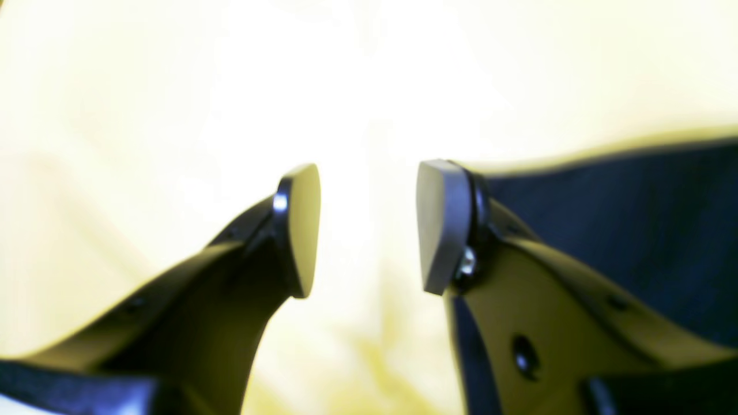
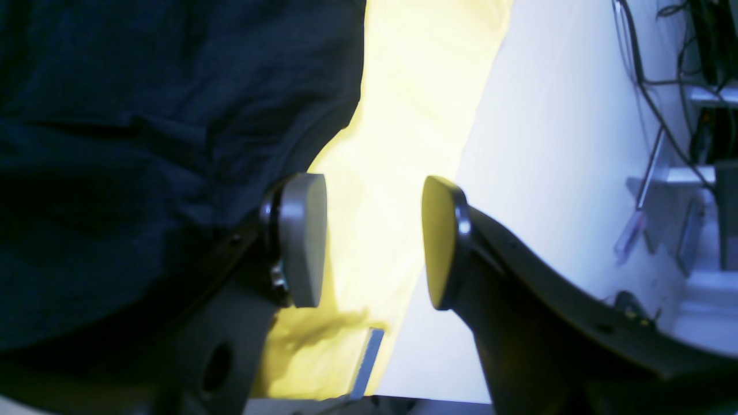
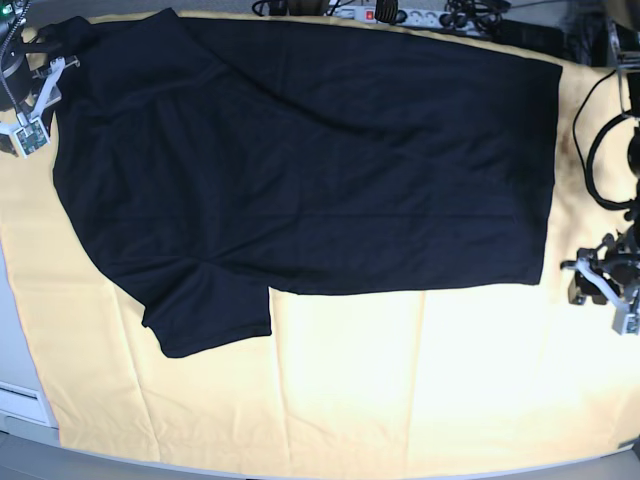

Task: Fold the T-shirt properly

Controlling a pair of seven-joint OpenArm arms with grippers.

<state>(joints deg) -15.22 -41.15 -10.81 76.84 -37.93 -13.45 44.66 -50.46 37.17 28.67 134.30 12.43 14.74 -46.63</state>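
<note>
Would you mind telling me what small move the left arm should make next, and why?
Probably reach in toward the T-shirt's near hem corner and grasp it: the left gripper is open and empty beside the shirt's edge, and the shirt lies only partly folded.

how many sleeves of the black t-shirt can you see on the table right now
1. One sleeve of the T-shirt sticks out at the lower left in the base view, flat on the yellow cloth. The other may be folded under.
</note>
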